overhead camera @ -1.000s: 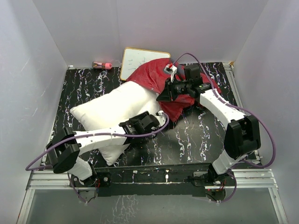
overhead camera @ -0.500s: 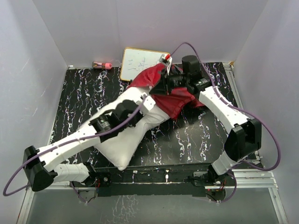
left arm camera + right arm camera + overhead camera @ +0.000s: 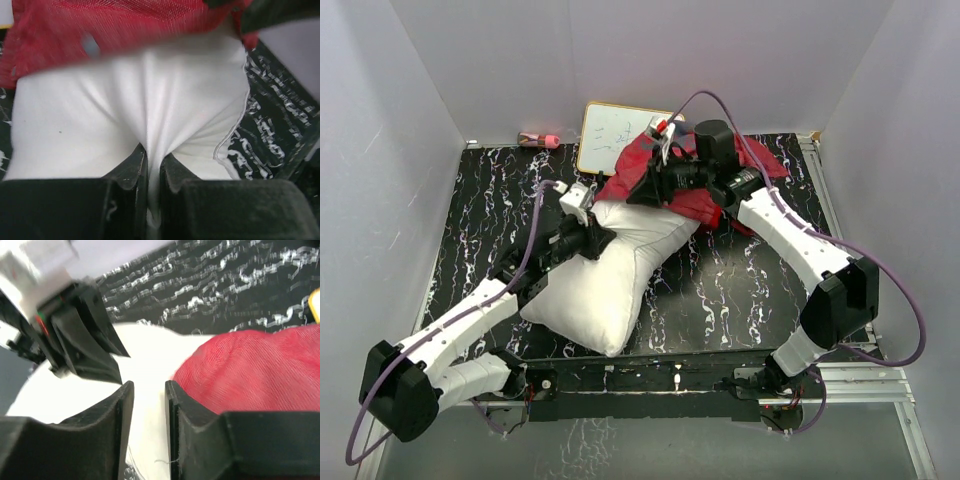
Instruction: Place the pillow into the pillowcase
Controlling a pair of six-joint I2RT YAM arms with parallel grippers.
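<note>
One large plump white fabric pillow [image 3: 610, 275], one crumpled bright red cloth pillowcase [image 3: 620, 172], one small framed whiteboard [image 3: 610, 135] and one small pink object [image 3: 538, 139] are counted on the black, white-veined counter [image 3: 740, 290], together with two arms. The pillow is laid just on the near side of the whiteboard, angled toward the left arm's base. Its far end is overlapped by the pillowcase, which is bunched against the whiteboard's lower right corner and covers that corner. Whether that end is inside the case or only under it cannot be told. The pink object is seen to the left of the whiteboard, by the back wall.

From above, both tools are largely masked by their own wrists. The left wrist view supplies what is lacking there: the left tool [image 3: 153, 152] is pressed together on a raised fold of the pillow's white fabric, with red cloth draped across the pillow beyond it. In the right wrist view the right tool [image 3: 149, 387] is held a little spread, and nothing is seen between its fingers. The pillow lies beyond it, with red cloth at one side and the left arm's black wrist at the other. The middle of the pillowcase is hidden from above by the right arm.
</note>
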